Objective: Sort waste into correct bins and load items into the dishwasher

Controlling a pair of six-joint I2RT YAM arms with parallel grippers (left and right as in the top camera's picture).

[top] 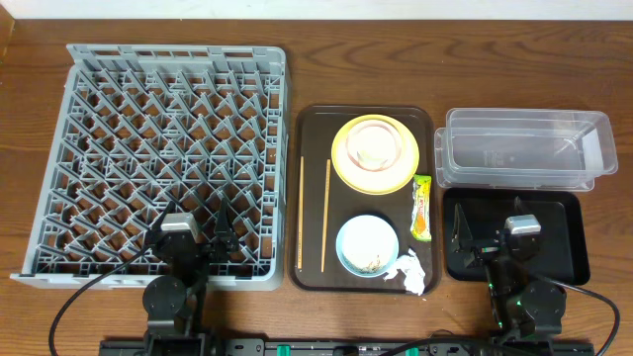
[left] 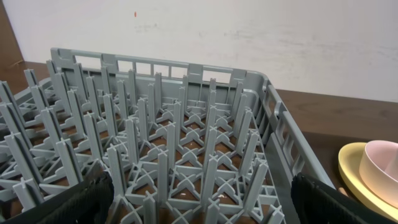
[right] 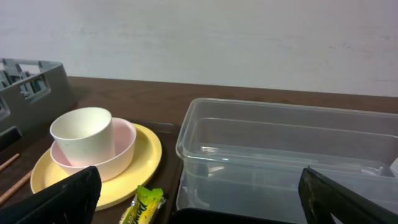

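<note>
Overhead alone shows blue bowl (top: 368,245), napkin (top: 410,273); right wrist shows upright cup (right: 82,135)

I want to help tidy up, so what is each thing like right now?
rack, empty
tub, empty
plate, holds pink bowl
pink bowl, holds cup
cup, upright
blue bowl, dirty with scraps
napkin, crumpled
wrapper, lying flat
chopsticks, lying flat
left tool, open
right tool, open

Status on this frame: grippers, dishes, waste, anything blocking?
Left gripper open above rack, right gripper open above black tray, both empty. Plate, pink bowl, cup, blue bowl, chopsticks, wrapper, napkin all on brown tray. Nothing blocking.
</note>
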